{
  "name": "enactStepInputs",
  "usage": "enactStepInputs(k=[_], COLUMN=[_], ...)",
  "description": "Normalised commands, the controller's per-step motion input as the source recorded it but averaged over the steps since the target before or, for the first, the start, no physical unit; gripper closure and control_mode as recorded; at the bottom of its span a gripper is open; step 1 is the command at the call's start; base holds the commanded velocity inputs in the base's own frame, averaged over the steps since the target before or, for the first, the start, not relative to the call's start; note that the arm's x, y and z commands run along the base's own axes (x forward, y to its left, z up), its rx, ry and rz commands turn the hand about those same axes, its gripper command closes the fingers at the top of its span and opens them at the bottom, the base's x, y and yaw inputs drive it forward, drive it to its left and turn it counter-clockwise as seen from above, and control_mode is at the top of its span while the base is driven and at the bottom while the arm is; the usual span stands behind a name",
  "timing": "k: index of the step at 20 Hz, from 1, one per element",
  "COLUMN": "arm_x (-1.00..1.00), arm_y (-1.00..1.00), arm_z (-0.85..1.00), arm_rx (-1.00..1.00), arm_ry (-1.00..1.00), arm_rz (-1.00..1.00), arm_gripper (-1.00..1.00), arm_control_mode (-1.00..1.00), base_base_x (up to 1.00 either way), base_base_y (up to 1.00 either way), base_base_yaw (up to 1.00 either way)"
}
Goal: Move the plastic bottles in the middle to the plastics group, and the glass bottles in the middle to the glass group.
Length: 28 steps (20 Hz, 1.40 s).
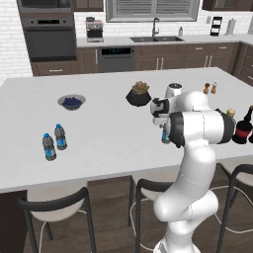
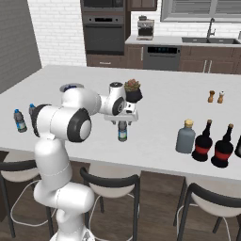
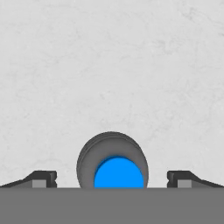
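A small water bottle [image 2: 122, 132] with a blue cap and blue label band stands on the white island counter [image 2: 160, 101] near its front edge. My gripper [image 2: 122, 121] hangs straight above it, open, pointing down. In the hand view the blue cap [image 3: 119, 173] sits between my two fingertips [image 3: 42, 178], which stand wide apart on either side. Two matching water bottles [image 1: 49, 147] [image 1: 60, 137] stand together at the counter's left. At the right, a grey-blue flask [image 2: 185, 137] with a tan cap stands beside dark red-labelled bottles [image 2: 204, 141] [image 2: 223, 147].
A bowl of dark berries [image 1: 71, 102] and a potted plant [image 1: 139, 95] sit further back on the counter. Two small orange-brown shakers [image 2: 211, 96] stand at the back right. Dark-framed stools [image 2: 111, 188] line the counter's near side.
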Motion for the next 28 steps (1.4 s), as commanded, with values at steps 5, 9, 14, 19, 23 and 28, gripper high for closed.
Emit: enactStepInputs(k=[5,9,14,19,23,28], arm_x=[0.0,0.0,0.0,-0.06,-0.28,-0.31], arm_y=[0.0,0.0,0.0,0.05,0.46,0.84], arm_z=[-0.07,0.0,0.0,0.0,0.25,0.53], arm_rx=[0.02,0.0,0.0,0.0,0.0,0.0], arm_ry=[-0.06,0.0,0.0,0.0,-0.06,-0.05], arm_rz=[0.0,0.0,0.0,0.0,0.05,0.15], arm_gripper=[-1.0,1.0,1.0,1.0,1.0,1.0], arm_control_mode=[-1.0,-1.0,-1.0,-1.0,-1.0,-1.0], base_base_x=[0.0,0.0,0.0,0.0,0.0,0.0], base_base_y=[0.0,0.0,0.0,0.0,0.0,0.0], base_base_yaw=[0.0,0.0,0.0,0.0,0.0,0.0])
